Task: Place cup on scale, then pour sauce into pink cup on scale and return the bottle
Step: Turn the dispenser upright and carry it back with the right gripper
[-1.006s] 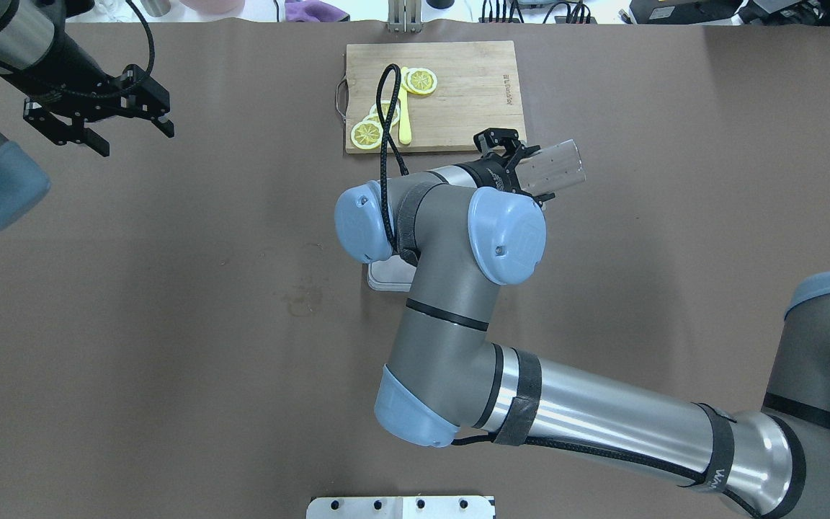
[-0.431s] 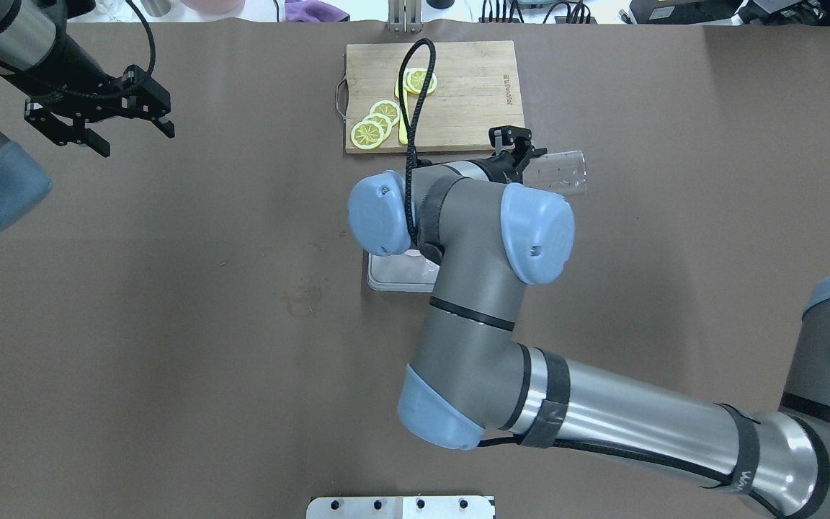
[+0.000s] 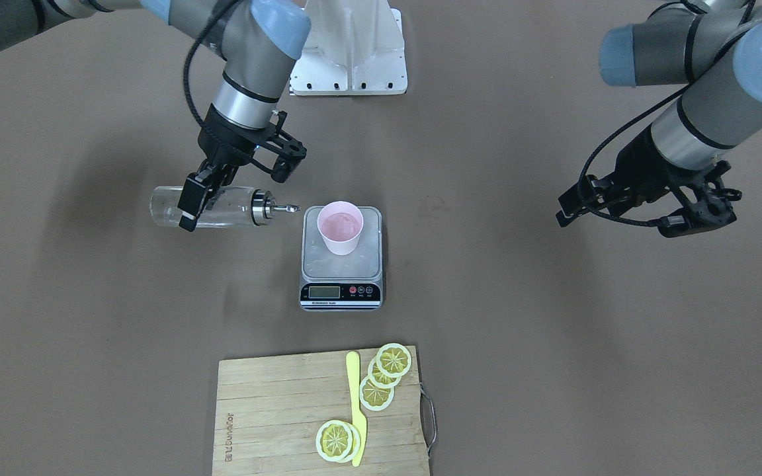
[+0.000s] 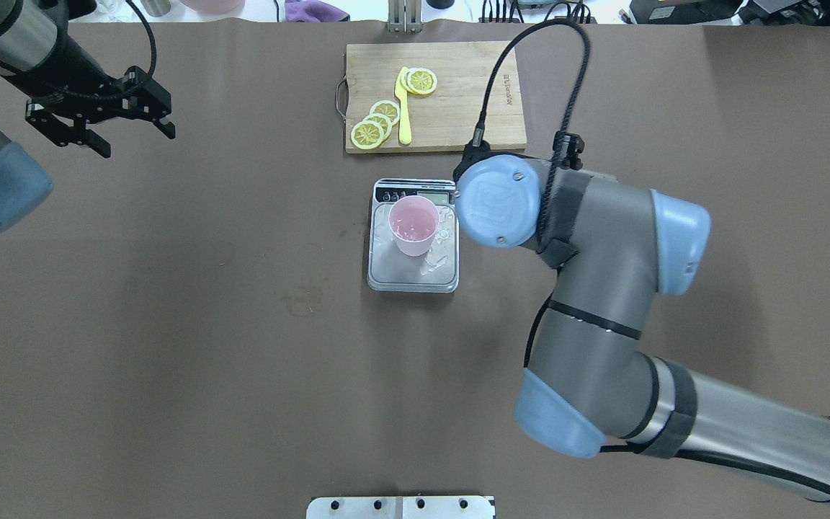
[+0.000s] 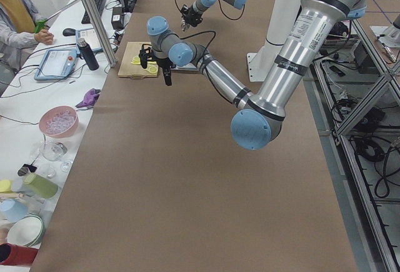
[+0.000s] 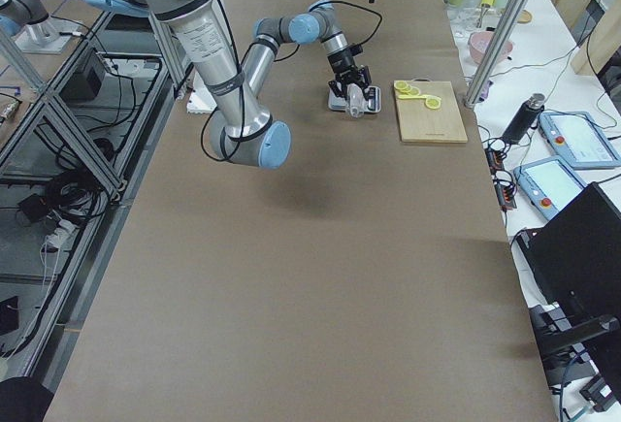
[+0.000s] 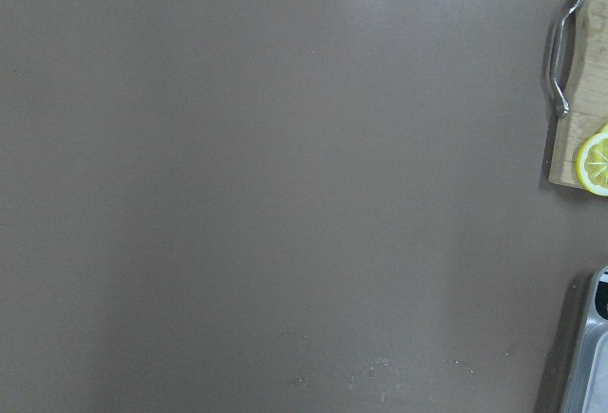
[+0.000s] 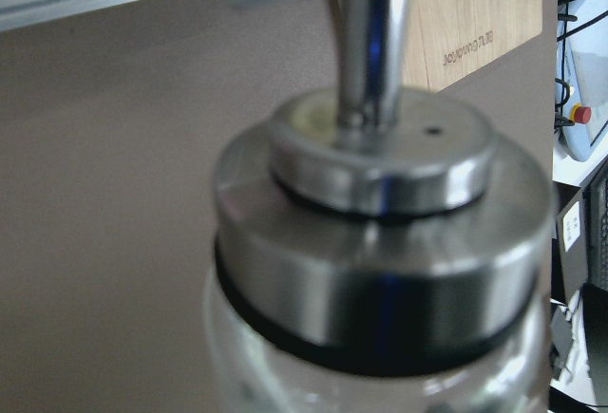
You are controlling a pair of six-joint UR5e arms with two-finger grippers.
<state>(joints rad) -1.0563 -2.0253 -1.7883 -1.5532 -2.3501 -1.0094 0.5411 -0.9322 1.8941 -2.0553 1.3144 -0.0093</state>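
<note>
The pink cup [image 3: 340, 227] stands upright on the scale [image 3: 341, 272], which also shows in the overhead view [image 4: 413, 277] with the cup [image 4: 413, 223] on it. My right gripper [image 3: 201, 202] is shut on the clear bottle [image 3: 222, 207]. It holds the bottle level above the table, beside the scale, with the spout pointing at the cup and its tip short of the scale's edge. The right wrist view shows the bottle's silver cap [image 8: 380, 242] close up. In the overhead view my right arm hides the bottle. My left gripper [image 4: 98, 124] is open and empty, far off to the left.
A wooden cutting board [image 4: 458, 101] with lemon slices [image 4: 375, 122] and a yellow knife [image 4: 404, 108] lies just beyond the scale. Small wet-looking specks lie on the scale's platform. The robot's base plate [image 4: 400, 507] sits at the near edge.
My right arm has swung to the right with the bottle, off the scale, so the cup and scale now show in the overhead view. The left arm has not moved.
</note>
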